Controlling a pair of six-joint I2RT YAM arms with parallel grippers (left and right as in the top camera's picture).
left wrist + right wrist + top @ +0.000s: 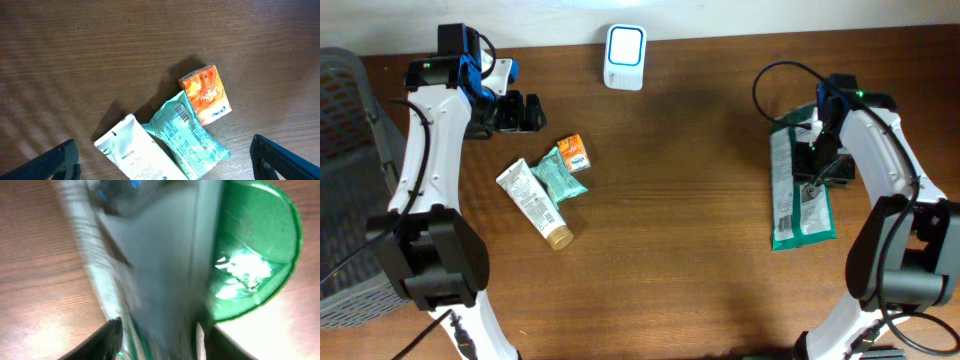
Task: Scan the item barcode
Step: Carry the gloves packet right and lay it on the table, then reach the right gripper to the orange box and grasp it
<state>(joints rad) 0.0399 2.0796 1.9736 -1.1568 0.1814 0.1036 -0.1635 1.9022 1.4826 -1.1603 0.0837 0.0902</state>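
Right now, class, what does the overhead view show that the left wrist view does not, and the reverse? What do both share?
Only overhead: the white scanner, the green package at the right, and the grey basket. Only left wrist: the barcode on the teal pouch and the lettering on the white tube. Both: the orange packet, pouch and tube lying together on the wooden table.
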